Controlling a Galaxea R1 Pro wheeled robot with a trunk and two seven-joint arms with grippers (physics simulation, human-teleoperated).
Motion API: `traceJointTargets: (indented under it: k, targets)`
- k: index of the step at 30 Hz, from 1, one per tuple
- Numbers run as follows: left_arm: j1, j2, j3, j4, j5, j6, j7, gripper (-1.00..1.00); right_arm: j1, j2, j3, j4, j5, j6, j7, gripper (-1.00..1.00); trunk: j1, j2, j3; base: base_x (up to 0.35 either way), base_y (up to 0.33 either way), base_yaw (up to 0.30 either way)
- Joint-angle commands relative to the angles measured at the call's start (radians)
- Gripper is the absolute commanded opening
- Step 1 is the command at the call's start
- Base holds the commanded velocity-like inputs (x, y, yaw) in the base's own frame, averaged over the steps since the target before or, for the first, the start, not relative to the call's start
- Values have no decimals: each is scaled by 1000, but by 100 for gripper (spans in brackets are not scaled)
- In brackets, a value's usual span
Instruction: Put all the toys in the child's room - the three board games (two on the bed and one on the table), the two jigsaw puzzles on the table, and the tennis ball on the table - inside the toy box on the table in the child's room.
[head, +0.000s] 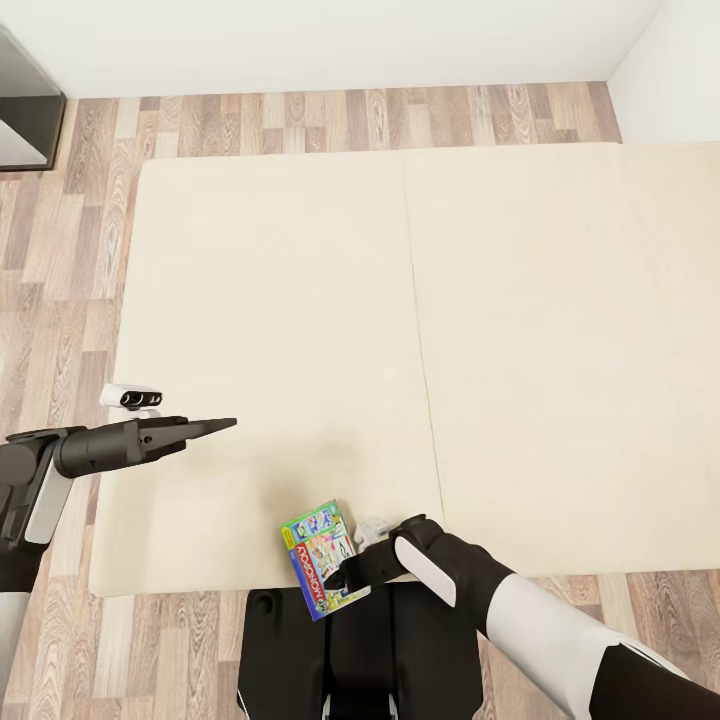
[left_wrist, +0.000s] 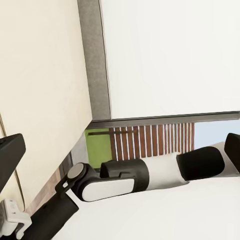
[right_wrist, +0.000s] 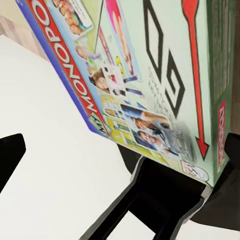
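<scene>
The red banner on the board game (head: 322, 560) reads MONOPOLY; in the right wrist view the lettering runs along the box (right_wrist: 150, 75) beside printed photos of people and a red arrow. The right gripper (head: 345, 578) has its jaws wide open at one edge of this box, at the near edge of the bed (head: 400, 330), at about 6 o'clock in the head view. The left gripper (head: 215, 426), at 9 o'clock over the mattress, holds nothing, its jaws wide open.
</scene>
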Motion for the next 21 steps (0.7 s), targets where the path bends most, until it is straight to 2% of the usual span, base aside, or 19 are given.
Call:
traceJointTargets:
  k: [1,8,21]
  targets:
    - [0,0,0,0,0,10,-4,100,-1,0,2,0,5,2,5,100,1,-2,-1,0,0,0]
    - [0,0,-1,0,0,11,-4,100,-1,1,2,0,5,2,5,100,1,-2,-1,0,0,0]
    - [5,0,-2,0,0,10,-4,100,-1,-12,1,0,4,4,7,100,1,-2,-1,0,0,0]
